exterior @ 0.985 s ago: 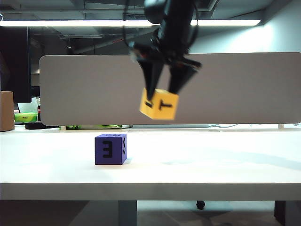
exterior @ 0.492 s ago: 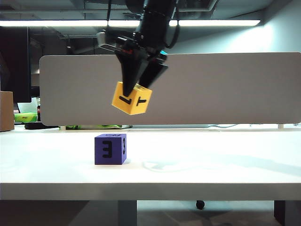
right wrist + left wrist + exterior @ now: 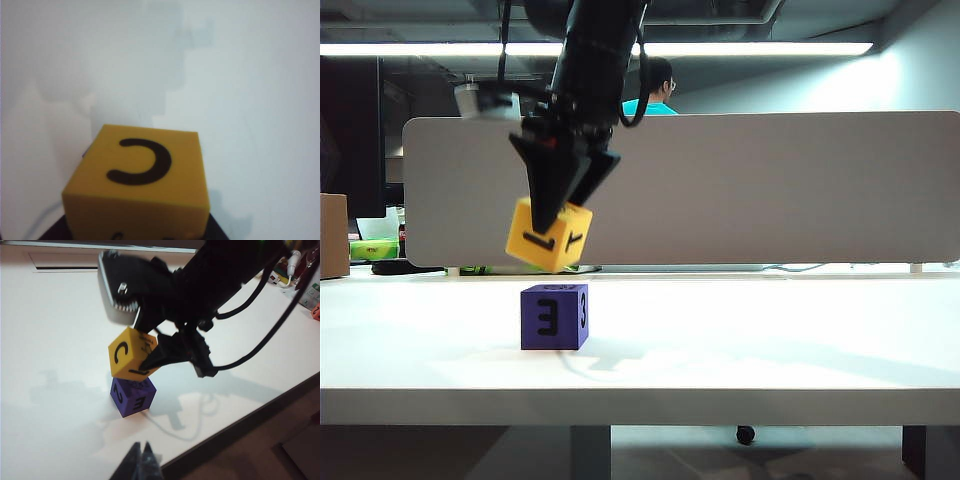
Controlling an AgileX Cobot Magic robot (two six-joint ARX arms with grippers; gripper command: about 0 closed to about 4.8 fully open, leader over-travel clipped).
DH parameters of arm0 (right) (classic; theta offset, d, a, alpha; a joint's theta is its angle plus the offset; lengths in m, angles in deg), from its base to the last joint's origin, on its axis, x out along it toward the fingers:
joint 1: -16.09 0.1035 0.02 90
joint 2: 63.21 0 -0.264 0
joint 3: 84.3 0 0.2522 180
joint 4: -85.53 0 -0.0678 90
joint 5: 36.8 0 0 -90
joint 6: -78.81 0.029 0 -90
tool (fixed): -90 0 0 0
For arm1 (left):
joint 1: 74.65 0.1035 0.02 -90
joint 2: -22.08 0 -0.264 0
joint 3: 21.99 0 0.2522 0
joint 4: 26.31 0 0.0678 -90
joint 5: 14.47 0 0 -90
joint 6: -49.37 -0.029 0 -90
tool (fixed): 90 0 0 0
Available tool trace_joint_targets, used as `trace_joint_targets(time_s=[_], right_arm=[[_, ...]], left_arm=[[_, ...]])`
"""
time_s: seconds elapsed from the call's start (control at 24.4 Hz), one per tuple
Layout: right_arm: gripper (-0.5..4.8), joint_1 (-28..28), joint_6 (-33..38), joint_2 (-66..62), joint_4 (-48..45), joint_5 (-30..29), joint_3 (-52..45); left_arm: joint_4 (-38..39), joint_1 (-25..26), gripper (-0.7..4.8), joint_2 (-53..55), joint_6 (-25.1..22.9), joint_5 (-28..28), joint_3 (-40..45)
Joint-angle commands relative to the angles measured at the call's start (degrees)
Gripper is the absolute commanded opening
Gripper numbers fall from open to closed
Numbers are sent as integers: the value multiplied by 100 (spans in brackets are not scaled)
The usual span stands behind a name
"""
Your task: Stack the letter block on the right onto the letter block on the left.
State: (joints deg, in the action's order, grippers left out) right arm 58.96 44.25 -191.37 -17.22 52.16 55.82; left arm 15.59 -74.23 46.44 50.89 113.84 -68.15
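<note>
since a second ago the right gripper [image 3: 552, 222], clamped on the yellow block [image 3: 548, 236], has swung toward nine o'clock. it hangs tilted above the purple block [image 3: 554, 317], apart. next: level it and lower. left gripper [image 3: 141, 463] sits pinched shut, empty.

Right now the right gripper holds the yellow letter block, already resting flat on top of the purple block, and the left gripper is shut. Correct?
Not quite. In the exterior view the yellow block, clamped in the right gripper, hangs tilted above the purple block, with a gap between them. The left gripper is shut.
</note>
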Motion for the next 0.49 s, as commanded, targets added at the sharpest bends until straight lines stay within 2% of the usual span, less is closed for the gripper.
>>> trace_joint_targets(time_s=[0.04, 0.37, 0.49], right_arm=[[262, 13, -28, -33, 155, 92, 20], [266, -2, -44, -55, 514, 151, 20], [329, -2, -46, -55, 459, 151, 20]], left_arm=[[-4, 0, -6, -13, -37, -13, -39], [7, 0, -6, -13, -323, -17, -39], [7, 0, -6, -13, -323, -17, -39]])
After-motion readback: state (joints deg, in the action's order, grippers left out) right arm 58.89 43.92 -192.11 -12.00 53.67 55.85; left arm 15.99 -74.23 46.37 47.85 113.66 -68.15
